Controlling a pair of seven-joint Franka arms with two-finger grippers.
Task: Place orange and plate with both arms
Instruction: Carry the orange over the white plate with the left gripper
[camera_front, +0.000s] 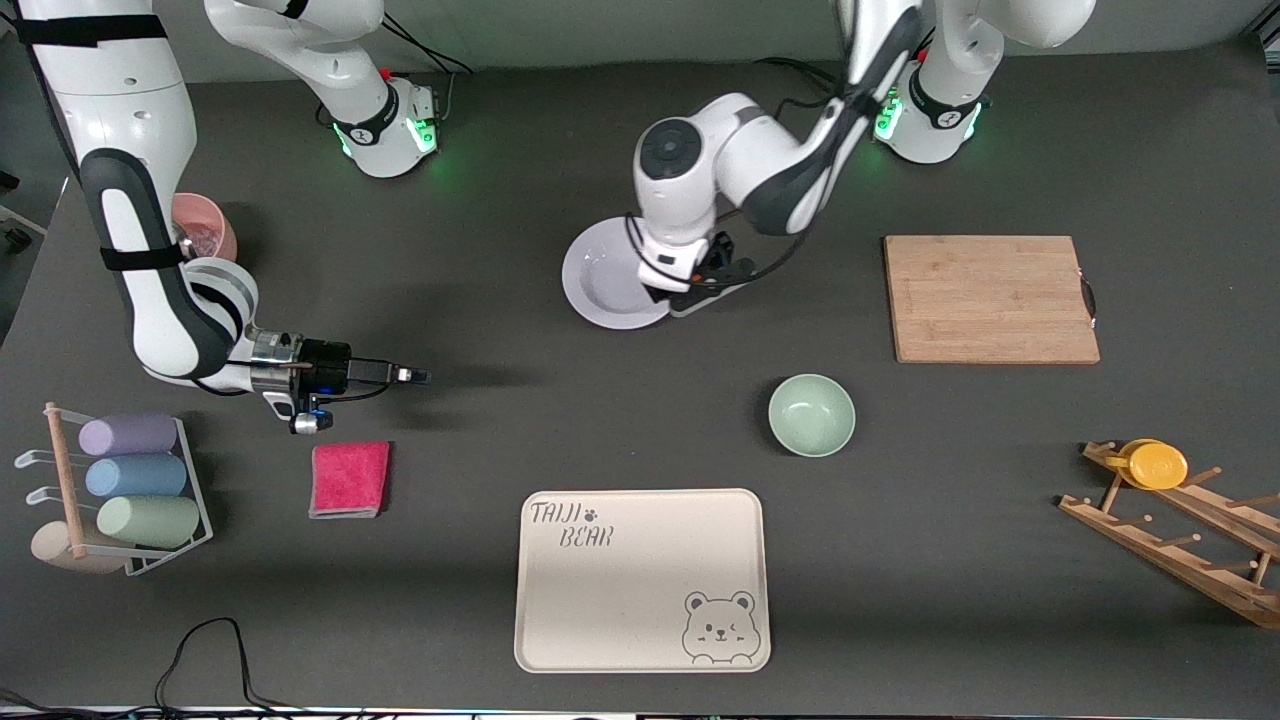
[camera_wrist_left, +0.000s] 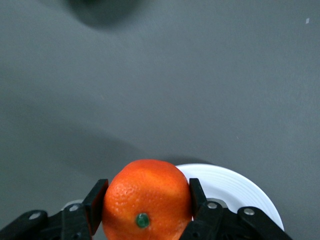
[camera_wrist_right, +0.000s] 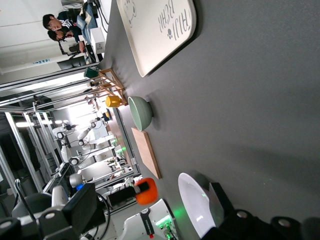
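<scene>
My left gripper (camera_front: 700, 285) is shut on the orange (camera_wrist_left: 147, 200), its two pads pressed on the fruit's sides. It holds the orange well above the table at the rim of the plate (camera_front: 610, 280), on the side toward the left arm's end. The arm's hand hides the orange in the front view. The plate shows under the fingers in the left wrist view (camera_wrist_left: 235, 187). My right gripper (camera_front: 415, 376) is open and empty, lying level above bare table, pointing toward the plate (camera_wrist_right: 195, 205). The orange (camera_wrist_right: 146, 191) also shows in the right wrist view.
A mint-green bowl (camera_front: 811, 414) sits nearer the camera than the plate, with the cream bear tray (camera_front: 642, 580) nearer still. A wooden cutting board (camera_front: 990, 298), a wooden rack with a yellow cup (camera_front: 1160, 465), a red cloth (camera_front: 349, 479), a cup rack (camera_front: 130, 490) and a pink cup (camera_front: 205, 225) are also there.
</scene>
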